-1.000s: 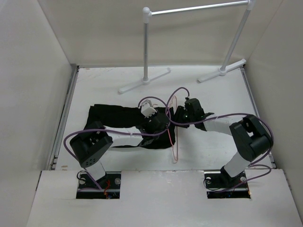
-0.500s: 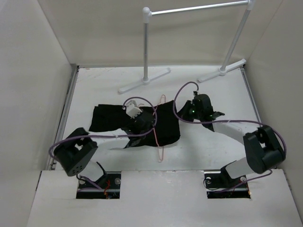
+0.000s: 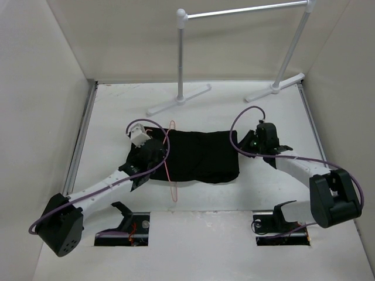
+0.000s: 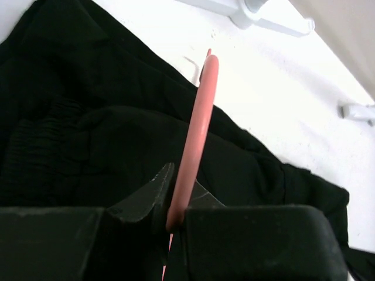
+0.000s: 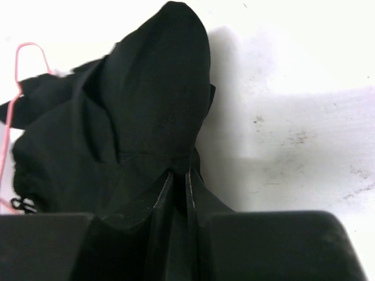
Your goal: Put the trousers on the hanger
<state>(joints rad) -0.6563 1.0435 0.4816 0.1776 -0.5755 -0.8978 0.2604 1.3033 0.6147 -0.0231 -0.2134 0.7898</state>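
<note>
Trousers (image 3: 202, 155) lie spread on the table (image 3: 263, 111), mid-field. Left gripper (image 4: 176, 213) clamped on the hanger (image 4: 199, 117) wire at their left edge; right gripper (image 5: 177, 175) pinches their right-edge cloth, jaws nearly closed.

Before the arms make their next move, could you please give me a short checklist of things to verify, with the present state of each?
1. The left gripper grips the hanger: ok, the wire is pinched between its fingers.
2. The right gripper grips the trousers: ok, it is shut on a fold of cloth.
3. Cloth on both sides of the hanger wire: ok.
4. Trousers draped over the hanger's bottom bar: cannot tell.
5. The garment rail stands apart from both arms: ok.
</note>
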